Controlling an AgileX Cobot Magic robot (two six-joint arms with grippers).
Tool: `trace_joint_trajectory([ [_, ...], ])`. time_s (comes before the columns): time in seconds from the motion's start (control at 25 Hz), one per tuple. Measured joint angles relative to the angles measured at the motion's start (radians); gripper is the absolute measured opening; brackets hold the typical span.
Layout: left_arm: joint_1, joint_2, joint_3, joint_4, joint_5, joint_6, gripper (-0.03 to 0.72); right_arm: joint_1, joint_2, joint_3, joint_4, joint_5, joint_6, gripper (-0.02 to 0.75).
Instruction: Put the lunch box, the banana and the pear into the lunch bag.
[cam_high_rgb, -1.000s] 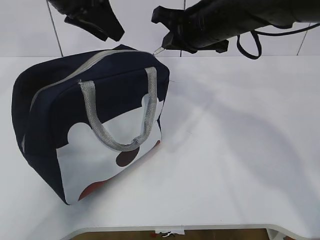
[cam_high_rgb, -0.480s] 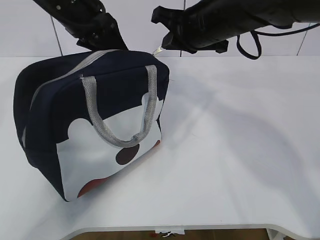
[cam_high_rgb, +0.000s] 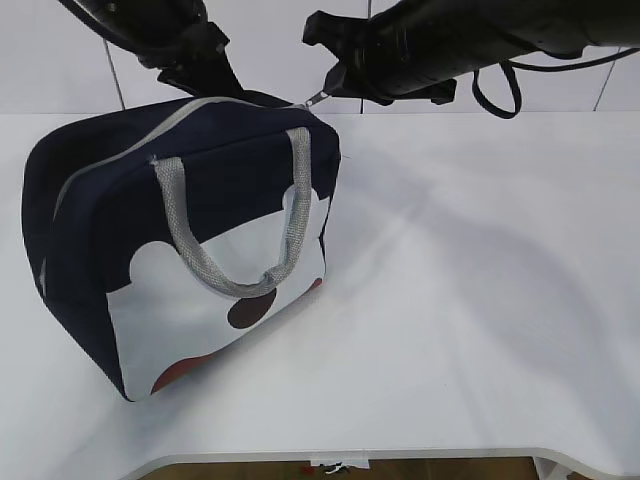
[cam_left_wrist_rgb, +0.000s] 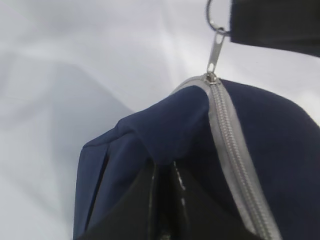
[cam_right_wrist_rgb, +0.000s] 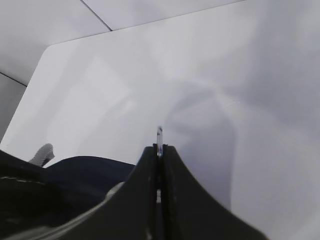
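Both grippers I run are clamped: the right gripper (cam_right_wrist_rgb: 159, 150) pinches the metal ring pull (cam_high_rgb: 316, 98) at upper centre, the left gripper (cam_left_wrist_rgb: 162, 172) nips the lunch bag (cam_high_rgb: 190, 240) fabric, frame left.

Pinched between closed black left gripper (cam_left_wrist_rgb: 162, 200) fingers: a fold of navy-blue fabric lunch bag (cam_left_wrist_rgb: 150, 130). Running up its top, a closed grey zipper (cam_left_wrist_rgb: 232, 155). At its end, a metal ring pull (cam_left_wrist_rgb: 216, 42), held by another dark gripper (cam_left_wrist_rgb: 275, 22) at top right. Beneath, a white table (cam_left_wrist_rgb: 60, 75).
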Motion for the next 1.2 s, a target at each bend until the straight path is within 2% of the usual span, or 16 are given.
trace_joint_trajectory([
  [0.28,-0.007,-0.053,0.000,0.002,0.005,0.002,0.008,0.000,0.005,-0.002,-0.018,-0.020,-0.002,0.001],
  [0.64,-0.059,-0.053,0.000,0.001,-0.035,0.002,0.005,-0.064,0.019,-0.004,0.022,-0.009,-0.002,0.001],
  [1.2,-0.057,-0.070,0.007,0.010,-0.047,0.002,0.003,-0.074,0.076,-0.016,0.053,-0.006,-0.002,0.001],
])
